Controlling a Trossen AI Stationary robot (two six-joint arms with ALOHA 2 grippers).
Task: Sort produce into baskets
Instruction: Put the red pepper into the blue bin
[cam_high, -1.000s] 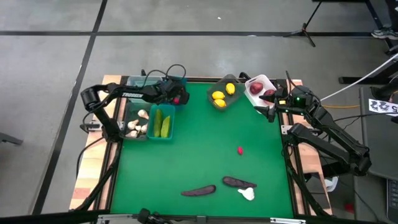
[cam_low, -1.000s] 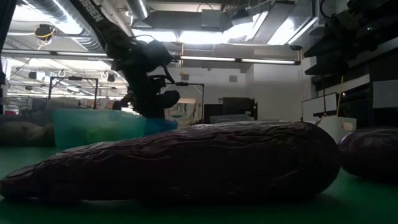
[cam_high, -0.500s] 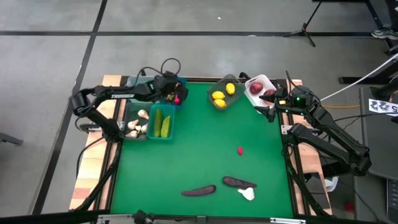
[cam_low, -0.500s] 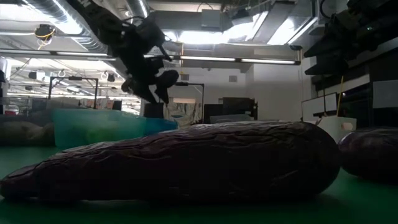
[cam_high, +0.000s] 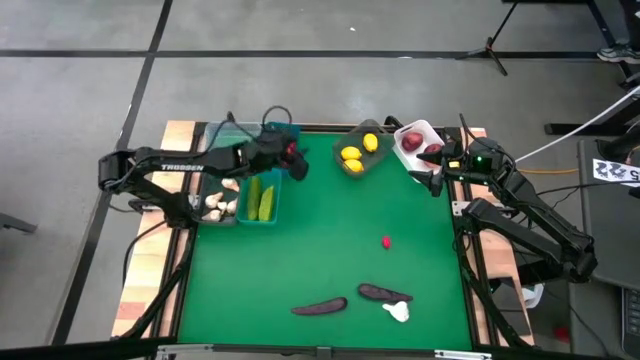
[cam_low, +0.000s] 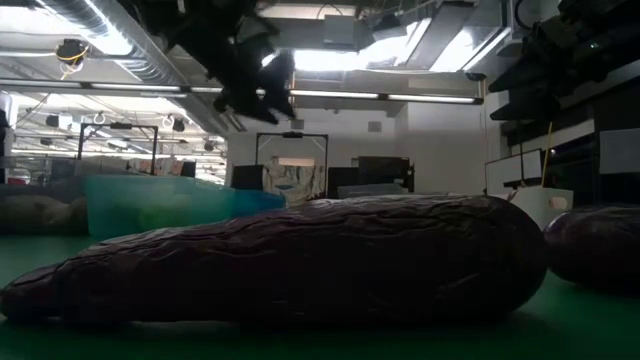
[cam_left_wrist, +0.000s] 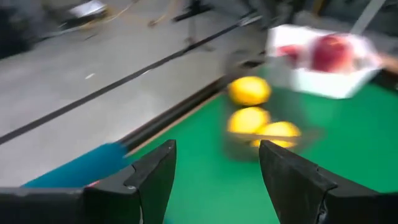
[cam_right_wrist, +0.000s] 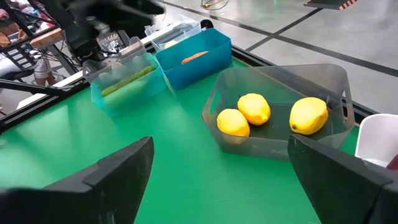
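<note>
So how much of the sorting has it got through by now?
Most looks done: three lemons in the grey tub, apples in the white tub, cucumbers in the teal tub, a carrot in the blue tub. The left gripper is open and empty, the right gripper waits open. Two eggplants, a garlic bulb and a small red piece remain on the mat.

On the bench (cam_high: 300, 250), the tub of lemons (cam_high: 360, 155) sat at the far edge. Left of it stood the cucumber tub (cam_high: 261, 199); right of it, the apple tub (cam_high: 418, 141). Two eggplants (cam_high: 319, 306) lay well nearer.
</note>
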